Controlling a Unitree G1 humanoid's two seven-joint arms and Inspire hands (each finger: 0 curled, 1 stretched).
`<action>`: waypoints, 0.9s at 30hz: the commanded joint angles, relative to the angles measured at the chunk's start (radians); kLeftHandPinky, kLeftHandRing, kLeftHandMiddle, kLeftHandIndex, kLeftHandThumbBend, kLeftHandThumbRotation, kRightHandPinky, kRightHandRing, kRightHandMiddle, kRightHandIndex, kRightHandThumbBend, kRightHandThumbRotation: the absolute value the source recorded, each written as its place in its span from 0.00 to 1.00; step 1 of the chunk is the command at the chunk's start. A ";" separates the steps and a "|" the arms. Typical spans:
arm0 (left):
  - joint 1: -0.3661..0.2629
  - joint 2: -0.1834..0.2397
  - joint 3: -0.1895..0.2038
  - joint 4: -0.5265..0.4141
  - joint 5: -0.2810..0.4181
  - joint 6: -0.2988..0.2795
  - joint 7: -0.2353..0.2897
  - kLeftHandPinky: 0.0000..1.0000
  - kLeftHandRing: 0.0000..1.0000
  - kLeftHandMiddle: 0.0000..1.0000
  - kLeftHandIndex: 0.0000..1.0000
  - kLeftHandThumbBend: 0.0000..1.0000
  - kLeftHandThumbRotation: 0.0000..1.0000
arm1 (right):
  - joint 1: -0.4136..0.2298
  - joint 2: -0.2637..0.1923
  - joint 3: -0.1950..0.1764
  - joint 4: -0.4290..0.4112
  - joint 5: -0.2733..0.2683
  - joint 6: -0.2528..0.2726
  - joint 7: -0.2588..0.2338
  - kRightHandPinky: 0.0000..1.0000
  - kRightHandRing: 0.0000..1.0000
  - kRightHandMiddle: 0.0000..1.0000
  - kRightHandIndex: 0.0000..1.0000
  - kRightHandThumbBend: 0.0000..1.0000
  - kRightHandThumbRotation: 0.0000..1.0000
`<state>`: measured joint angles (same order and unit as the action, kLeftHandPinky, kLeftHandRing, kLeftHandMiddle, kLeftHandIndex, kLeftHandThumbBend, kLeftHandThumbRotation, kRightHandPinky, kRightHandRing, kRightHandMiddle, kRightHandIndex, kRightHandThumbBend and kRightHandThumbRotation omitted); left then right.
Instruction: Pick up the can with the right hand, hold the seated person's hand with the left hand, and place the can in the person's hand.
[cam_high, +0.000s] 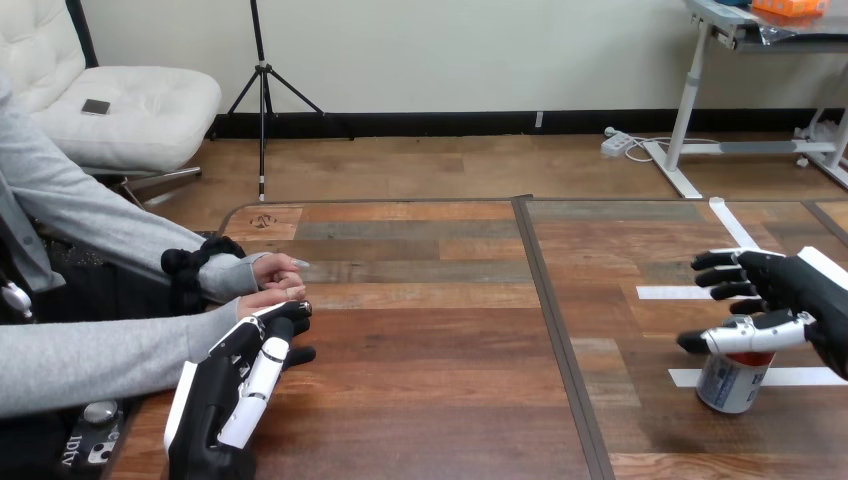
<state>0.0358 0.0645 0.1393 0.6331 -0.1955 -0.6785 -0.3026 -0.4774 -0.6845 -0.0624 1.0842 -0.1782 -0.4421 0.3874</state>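
left hand (235, 385) hangs low over the table (430, 390), fingers nearly straight, tips beside the person's hand (270, 297) and not curled round it, likely lining up to steady that hand for the handover. well apart at the right, the can (732, 385) stands upright on the table, the right hand (790, 290) open around its top, thumb across the rim, fingers spread, seemingly poised for a grasp not yet closed

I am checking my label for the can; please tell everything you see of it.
The can is a metal-looking cylinder, pale with blue print and a reddish top. It stands upright on the table's right side, on a white tape strip. The right hand is over it, thumb across its top.
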 joint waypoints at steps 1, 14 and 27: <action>-0.073 0.010 0.005 -0.017 -0.007 -0.019 -0.010 0.71 0.81 0.78 0.67 0.39 0.64 | -0.036 -0.046 0.012 -0.044 -0.016 -0.008 -0.024 0.77 0.79 0.78 0.80 1.00 0.13; -0.077 0.010 0.009 -0.007 -0.001 -0.031 -0.007 0.70 0.80 0.78 0.66 0.41 0.65 | -0.030 -0.044 -0.001 -0.031 0.007 -0.002 -0.013 0.75 0.77 0.77 0.80 1.00 0.10; -0.071 0.012 0.007 -0.020 0.000 -0.023 -0.005 0.69 0.81 0.78 0.66 0.39 0.66 | -0.017 -0.053 0.000 -0.054 0.002 0.014 -0.015 0.75 0.78 0.77 0.80 1.00 0.09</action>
<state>0.0337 0.0647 0.1398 0.6334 -0.1947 -0.6804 -0.3037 -0.4710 -0.7122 -0.0527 1.0817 -0.1932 -0.4306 0.3853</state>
